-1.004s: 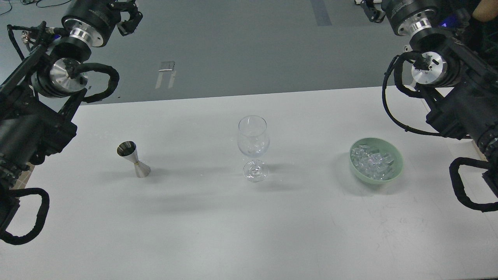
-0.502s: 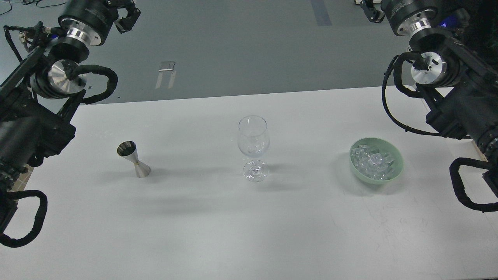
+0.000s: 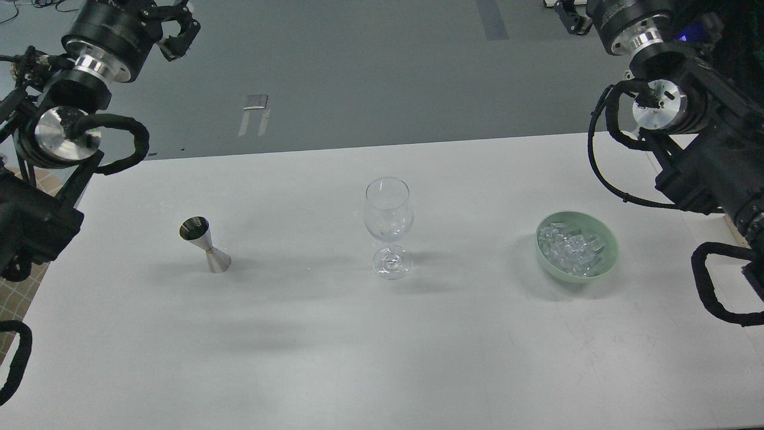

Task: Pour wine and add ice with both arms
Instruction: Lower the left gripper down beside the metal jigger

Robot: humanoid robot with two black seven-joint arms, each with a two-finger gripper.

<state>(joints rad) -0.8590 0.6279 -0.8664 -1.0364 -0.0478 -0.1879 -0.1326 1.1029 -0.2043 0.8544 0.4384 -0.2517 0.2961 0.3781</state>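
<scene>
A white desk [image 3: 334,358] carries three items in a rough row from left to right, each well apart from the next.

At the left stands a steel jigger [image 3: 205,245], an hourglass shape with its long axis near vertical, leaning slightly; the wider cup mouth faces up and towards the upper left, and the lower cone rests on the desk. Whether it holds any wine cannot be told.

In the middle stands a clear stemmed glass [image 3: 388,227], upright, long axis vertical, mouth up, foot flat on the desk. No liquid level can be made out in the bowl of the glass.

At the right sits a pale green bowl [image 3: 604,263], rim up, holding the ice [image 3: 570,248], a heap of small clear cubes filling most of its inside.

The left arm [image 3: 57,128] enters from the left edge and rises to the upper left corner, held high and clear of the desk, well apart from the jigger. The left gripper [image 3: 173,27] points about level, tilted slightly up, over the grey floor; its jaws stand parted, grasping nothing.

The right arm [image 3: 686,137] enters from the right edge and rises to the upper right corner, above the desk's far right end and apart from the bowl. The right gripper [image 3: 566,13] is cut by the top edge of the view; only a dark part shows, and the state of its jaws cannot be told.
</scene>
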